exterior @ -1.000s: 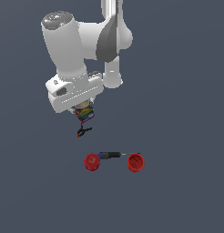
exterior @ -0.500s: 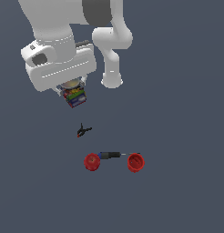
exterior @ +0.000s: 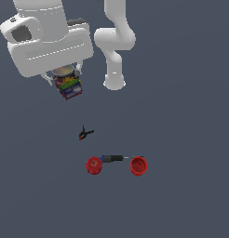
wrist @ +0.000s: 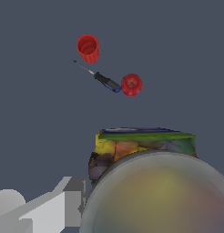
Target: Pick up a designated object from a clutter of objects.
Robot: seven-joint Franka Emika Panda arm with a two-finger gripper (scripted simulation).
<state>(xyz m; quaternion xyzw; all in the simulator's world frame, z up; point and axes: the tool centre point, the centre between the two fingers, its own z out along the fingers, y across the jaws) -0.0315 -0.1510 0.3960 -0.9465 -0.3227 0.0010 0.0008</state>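
The designated object, a short can [exterior: 68, 84] with a grey metallic top and a blue, green, red and yellow label, hangs tilted in the air under the white hand. My gripper [exterior: 66, 80] is shut on it, well above the floor. In the wrist view the can [wrist: 145, 150] fills the near field and partly hides the fingers. The rest of the clutter lies below: a black-and-red clamp [exterior: 84, 134], a red ball [exterior: 93, 165], a black stick-like tool [exterior: 111, 158] and a red cup [exterior: 138, 166].
The arm's white base column [exterior: 114, 69] stands behind the gripper on the dark grey floor. In the wrist view the red cup [wrist: 88, 47], the tool [wrist: 104, 81] and the red ball [wrist: 131, 84] lie far off.
The gripper has risen with the can, moving up and toward the exterior view's left. The clamp, red things and tool have stayed where they were.
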